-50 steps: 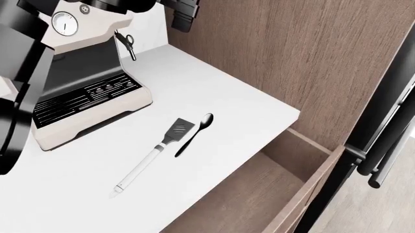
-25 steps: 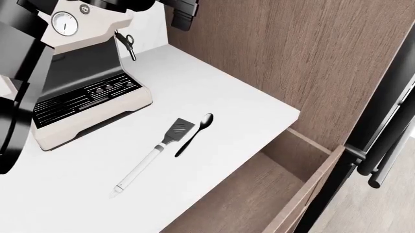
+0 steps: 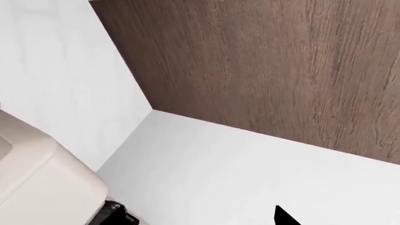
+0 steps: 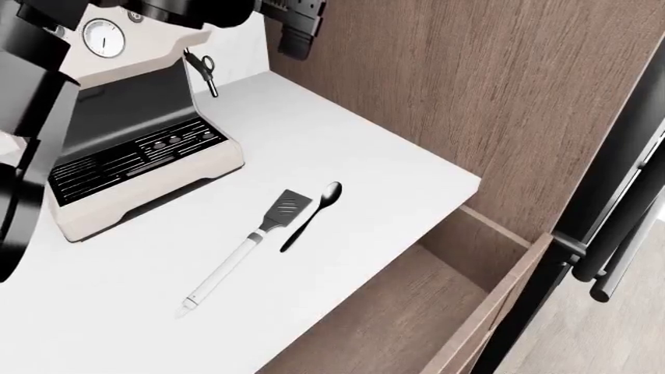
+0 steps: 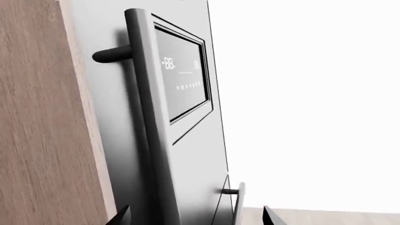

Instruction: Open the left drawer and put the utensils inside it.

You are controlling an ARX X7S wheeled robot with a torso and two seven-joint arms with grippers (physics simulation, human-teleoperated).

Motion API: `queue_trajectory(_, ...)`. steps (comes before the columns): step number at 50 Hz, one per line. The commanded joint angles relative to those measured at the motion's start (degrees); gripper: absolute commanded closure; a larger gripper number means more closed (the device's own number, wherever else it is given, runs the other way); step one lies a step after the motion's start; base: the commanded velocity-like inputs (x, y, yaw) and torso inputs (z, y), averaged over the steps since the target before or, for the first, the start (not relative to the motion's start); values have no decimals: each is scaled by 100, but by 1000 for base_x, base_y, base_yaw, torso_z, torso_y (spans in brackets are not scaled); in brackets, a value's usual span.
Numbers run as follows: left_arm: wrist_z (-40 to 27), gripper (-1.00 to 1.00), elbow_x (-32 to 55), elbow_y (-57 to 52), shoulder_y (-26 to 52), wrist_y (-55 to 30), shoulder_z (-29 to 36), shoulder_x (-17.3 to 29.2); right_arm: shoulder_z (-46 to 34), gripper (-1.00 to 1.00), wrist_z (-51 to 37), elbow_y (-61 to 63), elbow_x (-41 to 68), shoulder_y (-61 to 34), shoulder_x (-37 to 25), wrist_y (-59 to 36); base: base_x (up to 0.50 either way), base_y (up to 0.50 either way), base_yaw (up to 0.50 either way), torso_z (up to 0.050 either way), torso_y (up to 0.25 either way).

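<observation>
The slotted spatula [image 4: 252,245], dark grey head and long white handle, lies on the white counter [image 4: 343,140]. The black spoon [image 4: 311,215] lies just to its right, close beside the spatula's head. The left drawer [image 4: 410,308] stands pulled open below the counter's right edge, and its wood-grain box shows nothing inside. My left gripper [image 4: 297,26] hovers high over the counter's far corner, well away from the utensils. One dark fingertip [image 3: 284,218] shows far off-centre, so its jaws stand open. My right gripper [image 5: 195,218] is open and empty, facing the fridge.
A cream and black coffee machine [image 4: 135,148] fills the counter's left, its steam wand [image 4: 204,72] sticking out. A wood-grain wall panel [image 4: 468,86] rises behind the counter. The black fridge [image 5: 187,93] with its vertical bar handle [image 5: 150,122] stands right of the drawer.
My left arm has shifted slightly at the top of the head view. The utensils and the drawer have not moved.
</observation>
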State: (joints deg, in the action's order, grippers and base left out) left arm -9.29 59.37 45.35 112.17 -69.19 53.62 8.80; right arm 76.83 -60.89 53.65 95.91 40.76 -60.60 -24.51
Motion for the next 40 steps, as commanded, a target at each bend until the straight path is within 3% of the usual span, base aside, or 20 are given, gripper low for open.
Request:
queue_trajectory(1,-384,-100,738,-931,113,-1072,-357,428,-461,-100,-282,3,-130,-203,-415,-64,0,0,0,0,0)
queue_trajectory(4,-1147,-100,1565,-1396,209,-2007,-846,668,-636,-100,-269,-53,-230,-258,-420,-23,0,0,0,0,0)
queue_trajectory(7,-2233,-100,3571,-1675,533,-2066,-466,1160,-768,-100,-286,-32,-378,-290,-395,-37,0,0,0,0,0)
queue_trajectory(12,-3292,-100,5133,-1917,646,-1975,-37,1558,-909,-100,-255,-41,-446,-353,-343,-42,0,0,0,0,0)
queue_trajectory(26,-4073,-100,6108,-2459,337,-1698,617,2028,-1268,-100,-291,-69,-613,-524,-346,-44,0,0,0,0,0)
queue_trajectory(40,-4032,-100,6107,-2797,-352,-1398,797,2219,-1600,-100,-252,-129,-721,-685,-295,10,0,0,0,0,0)
